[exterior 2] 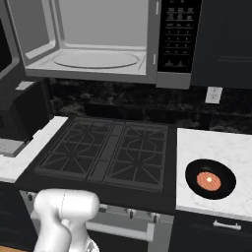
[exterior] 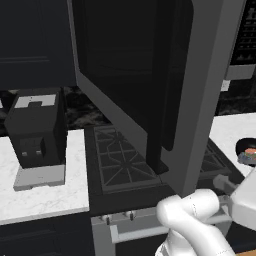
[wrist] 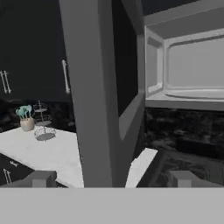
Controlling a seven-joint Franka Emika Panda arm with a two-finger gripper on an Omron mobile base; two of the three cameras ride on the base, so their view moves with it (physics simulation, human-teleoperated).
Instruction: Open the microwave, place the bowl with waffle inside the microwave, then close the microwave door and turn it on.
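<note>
The microwave [exterior 2: 147, 54] hangs above the stove with its grey cavity and glass turntable exposed and its black keypad strip [exterior 2: 179, 34] on the right. The microwave door [exterior: 150, 75] stands swung wide open toward me, its slim dark handle [exterior: 156, 115] running down the glass. In the hand view the door's grey edge [wrist: 87, 96] rises just ahead of my gripper [wrist: 113, 179], whose fingertips [wrist: 43, 178] stand far apart, open and holding nothing. The bowl with waffle [exterior 2: 210, 179] sits on the white counter right of the stove, also seen as the bowl [exterior: 247, 150].
A black gas stove [exterior 2: 108, 147] lies under the microwave. A black coffee machine [exterior: 37, 127] stands on the left marble counter [exterior: 45, 195]. A wall outlet [exterior 2: 213, 94] is behind the right counter. A utensil pot [wrist: 26, 119] and wire rack [wrist: 43, 127] sit far left.
</note>
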